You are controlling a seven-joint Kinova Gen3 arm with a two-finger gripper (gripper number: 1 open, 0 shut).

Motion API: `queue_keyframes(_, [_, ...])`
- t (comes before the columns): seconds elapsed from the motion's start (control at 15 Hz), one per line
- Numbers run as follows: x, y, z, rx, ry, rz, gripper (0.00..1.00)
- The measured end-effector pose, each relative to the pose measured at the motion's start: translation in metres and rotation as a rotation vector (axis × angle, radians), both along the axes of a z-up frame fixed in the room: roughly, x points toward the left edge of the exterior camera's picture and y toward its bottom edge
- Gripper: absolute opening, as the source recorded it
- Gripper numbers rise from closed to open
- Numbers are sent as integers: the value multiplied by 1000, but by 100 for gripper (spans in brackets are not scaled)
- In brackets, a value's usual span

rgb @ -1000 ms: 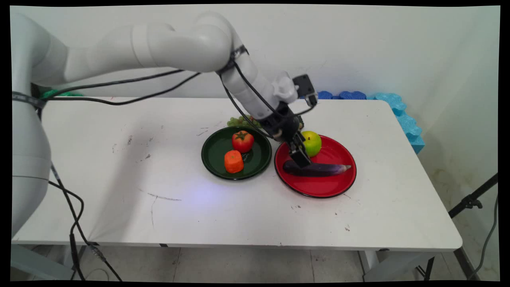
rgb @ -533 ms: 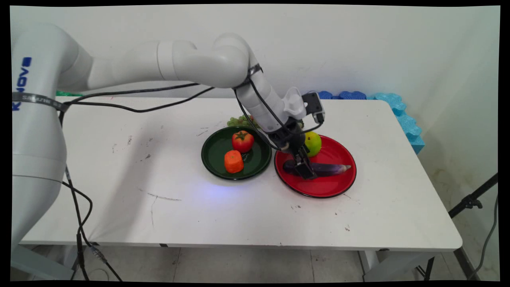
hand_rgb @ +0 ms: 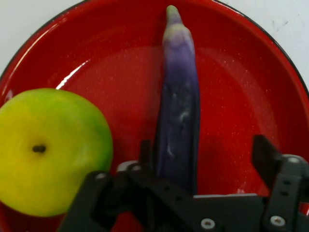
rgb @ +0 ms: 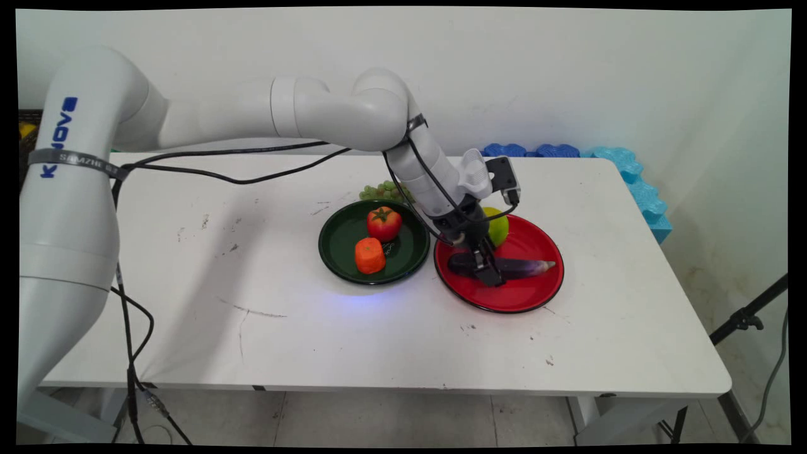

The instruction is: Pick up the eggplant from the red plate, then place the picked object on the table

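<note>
Gripper down low in red plate, tilted, coming in from upper left. Open wide, holding nothing. Straddling eggplant across its width, near the thick dark end, not at mid-length.

Hand view: gripper off-centre over eggplant. One finger touching or just beside the eggplant's flank on the apple side; hard to tell contact from this angle. Other finger well apart from the eggplant, bare red plate between. Eggplant lying flat, long axis running away from the hand, pale tip toward far rim. Fingers square to that axis. Green apple close beside the nearer finger, little room on that side; apart from the eggplant.

Main view: apple at plate's back, partly hidden behind wrist. Eggplant tip pointing to the picture's right.

Counts:
- plates: two, red one and dark green plate, side by side, rims near or touching
- on red plate: one eggplant, one apple
- on green plate: one tomato, one orange chunk
- one bunch of green grapes on table behind green plate
- blue foam pieces along table's far right edge, count unclear
</note>
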State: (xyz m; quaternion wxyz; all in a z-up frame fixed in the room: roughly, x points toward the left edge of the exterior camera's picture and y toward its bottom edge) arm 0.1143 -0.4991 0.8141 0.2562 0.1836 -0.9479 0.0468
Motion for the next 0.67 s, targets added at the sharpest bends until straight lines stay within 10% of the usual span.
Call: queue_keyframes(0.67, [3, 0, 2, -13, -6, 10, 0])
